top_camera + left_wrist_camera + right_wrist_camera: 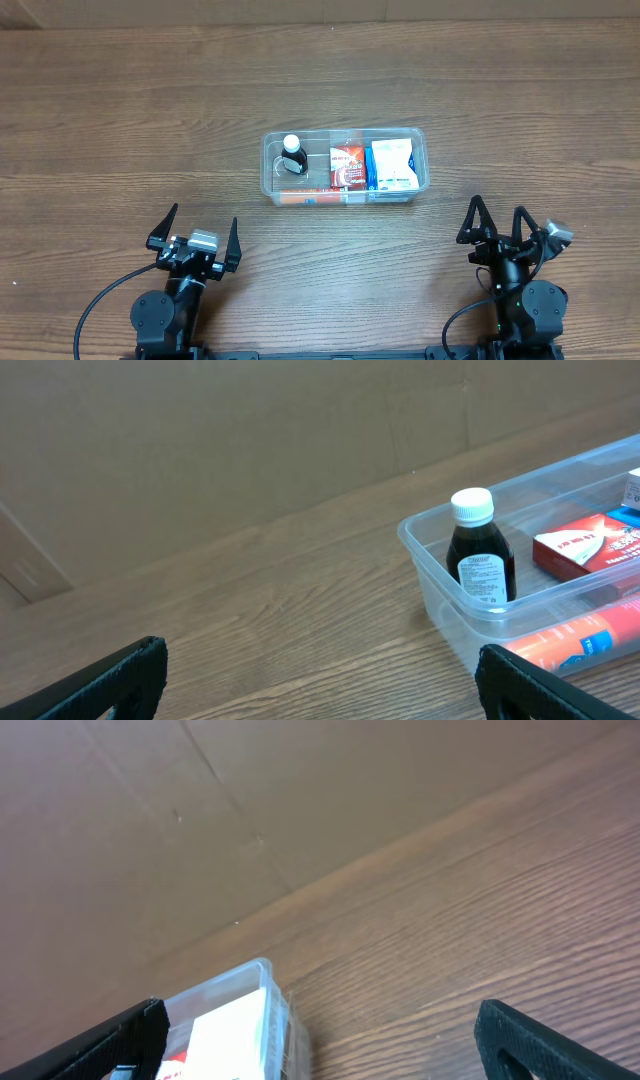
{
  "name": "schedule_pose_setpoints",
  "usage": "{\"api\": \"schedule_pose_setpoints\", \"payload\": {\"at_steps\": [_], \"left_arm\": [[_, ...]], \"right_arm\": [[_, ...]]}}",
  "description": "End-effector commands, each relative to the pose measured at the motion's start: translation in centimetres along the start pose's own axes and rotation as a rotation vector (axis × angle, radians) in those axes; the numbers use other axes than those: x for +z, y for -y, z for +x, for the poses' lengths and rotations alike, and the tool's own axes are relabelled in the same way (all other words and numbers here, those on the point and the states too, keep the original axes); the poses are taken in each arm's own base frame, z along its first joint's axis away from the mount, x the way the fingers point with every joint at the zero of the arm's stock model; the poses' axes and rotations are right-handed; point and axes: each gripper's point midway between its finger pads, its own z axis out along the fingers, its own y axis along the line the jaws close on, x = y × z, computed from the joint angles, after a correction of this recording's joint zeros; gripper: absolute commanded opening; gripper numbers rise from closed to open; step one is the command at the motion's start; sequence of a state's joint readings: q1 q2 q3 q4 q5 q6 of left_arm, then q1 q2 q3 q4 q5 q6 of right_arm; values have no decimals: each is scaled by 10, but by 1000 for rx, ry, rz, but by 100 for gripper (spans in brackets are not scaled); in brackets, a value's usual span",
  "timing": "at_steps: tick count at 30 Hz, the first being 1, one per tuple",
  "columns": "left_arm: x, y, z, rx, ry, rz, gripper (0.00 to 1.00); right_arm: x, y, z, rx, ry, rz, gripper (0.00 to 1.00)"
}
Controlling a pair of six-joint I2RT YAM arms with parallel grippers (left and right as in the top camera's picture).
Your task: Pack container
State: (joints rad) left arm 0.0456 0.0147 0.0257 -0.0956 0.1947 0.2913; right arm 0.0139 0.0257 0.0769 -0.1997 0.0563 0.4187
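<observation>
Closest to me, the left gripper [202,216] is hovering above the near edge of the wooden table [120,120]. Its two black fingers are standing wide apart, and bare wood and part of a clear container are showing between them in the left wrist view. A black cable [98,302] is looping out from that arm's base. On the other side, the right gripper [498,206] is hovering above the same near edge, angled slightly, with its fingers also spread wide and closing on nothing.

Further out, roughly midway between the two arms and well apart from both, the container [322,133] is lying flat on the table with its long side facing me. Along its near wall I am seeing an orange tube [315,199] lying on its side. Behind the tube, at the container's left end, a dark bottle [291,152] with a white cap is standing upright. A red box [347,166] is lying in the middle, and a blue and white packet [391,167] is filling the right end.

Beyond the table's far edge, both wrist cameras are showing a plain brown board [250,440].
</observation>
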Motion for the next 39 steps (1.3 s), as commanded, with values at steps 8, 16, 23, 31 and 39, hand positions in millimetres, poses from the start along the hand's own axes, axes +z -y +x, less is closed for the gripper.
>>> {"api": "schedule_pose_setpoints", "payload": {"at_steps": [8,16,23,31,39], "left_arm": [[0,3,-1,-5,12,12,100],[0,3,-1,-5,12,12,100],[0,3,-1,-5,12,12,100],[0,3,-1,-5,12,12,100],[0,3,-1,-5,12,12,100]], "right_arm": [[0,3,1,-28,19,7,100],[0,2,1,-75,17,2,100],[0,2,1,-75,18,4,100],[0,-2,3,-77,9,-13,100],[0,-2,3,-76,9,-13,100]]}}
